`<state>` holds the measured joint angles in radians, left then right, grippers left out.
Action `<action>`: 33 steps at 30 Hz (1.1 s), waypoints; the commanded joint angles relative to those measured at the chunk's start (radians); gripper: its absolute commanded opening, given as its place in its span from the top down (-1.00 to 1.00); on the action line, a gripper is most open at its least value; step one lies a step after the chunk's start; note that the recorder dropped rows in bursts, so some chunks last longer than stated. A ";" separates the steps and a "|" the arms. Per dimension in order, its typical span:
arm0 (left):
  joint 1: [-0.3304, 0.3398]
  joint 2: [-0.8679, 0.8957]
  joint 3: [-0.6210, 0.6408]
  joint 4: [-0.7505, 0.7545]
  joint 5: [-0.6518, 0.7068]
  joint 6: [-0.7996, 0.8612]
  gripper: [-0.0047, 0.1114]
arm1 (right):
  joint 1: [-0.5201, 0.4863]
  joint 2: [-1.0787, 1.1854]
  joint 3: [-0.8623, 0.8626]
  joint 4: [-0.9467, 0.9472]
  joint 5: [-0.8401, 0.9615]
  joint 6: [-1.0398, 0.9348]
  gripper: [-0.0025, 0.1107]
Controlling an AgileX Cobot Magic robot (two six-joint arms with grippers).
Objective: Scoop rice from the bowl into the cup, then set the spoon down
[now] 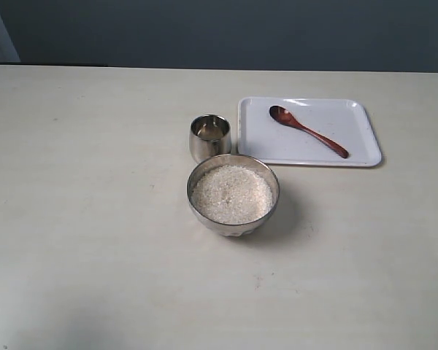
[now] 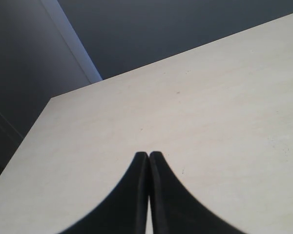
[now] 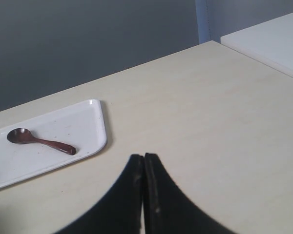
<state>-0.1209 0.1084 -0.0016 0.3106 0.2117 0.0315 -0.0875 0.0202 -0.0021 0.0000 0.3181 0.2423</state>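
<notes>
exterior view: pale worktop point(image 1: 80, 219) seen from its near edge, with a dark wall point(image 1: 219, 33) behind the far edge.
bowl: steel bowl point(image 1: 226, 226), upright, at about the middle of the worktop.
rice: white rice point(image 1: 231, 193) fills the bowl to just below the rim; the surface is fairly level.
cup: small steel cup point(image 1: 204, 152), upright, just behind the bowl toward the far edge and slightly to its left. cannot tell whether the two touch. something pale shows at the bottom of the cup; cannot tell if it is grains or a reflection.
tray: white tray point(image 1: 350, 127) on the right half of the worktop, toward the far edge, just right of the cup. its near left corner lies close to the bowl's rim.
spoon: brown wooden spoon point(image 1: 306, 130) lies flat in the tray, hollow side up. its head points toward the far edge and its handle slants toward the near right corner of the worktop.
left gripper: left gripper point(image 2: 148, 155) has both black fingers pressed together and grips nothing. it sits above bare worktop well back from the far edge.
right gripper: right gripper point(image 3: 140, 157) has its fingers closed tip to tip and is empty. it sits over bare worktop, with the tray and spoon well apart from it.
</notes>
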 commanded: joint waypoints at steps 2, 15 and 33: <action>-0.011 -0.003 0.002 -0.004 -0.004 -0.003 0.91 | -0.005 -0.005 0.002 0.000 -0.006 -0.004 0.96; -0.011 -0.003 0.002 -0.004 -0.004 -0.003 0.91 | -0.005 -0.005 0.002 0.000 -0.006 -0.004 0.96; -0.011 -0.003 0.002 -0.004 -0.004 -0.003 0.91 | -0.005 -0.005 0.002 0.000 -0.006 -0.004 0.96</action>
<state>-0.1209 0.1084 -0.0016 0.3106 0.2117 0.0315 -0.0875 0.0202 -0.0021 0.0000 0.3181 0.2423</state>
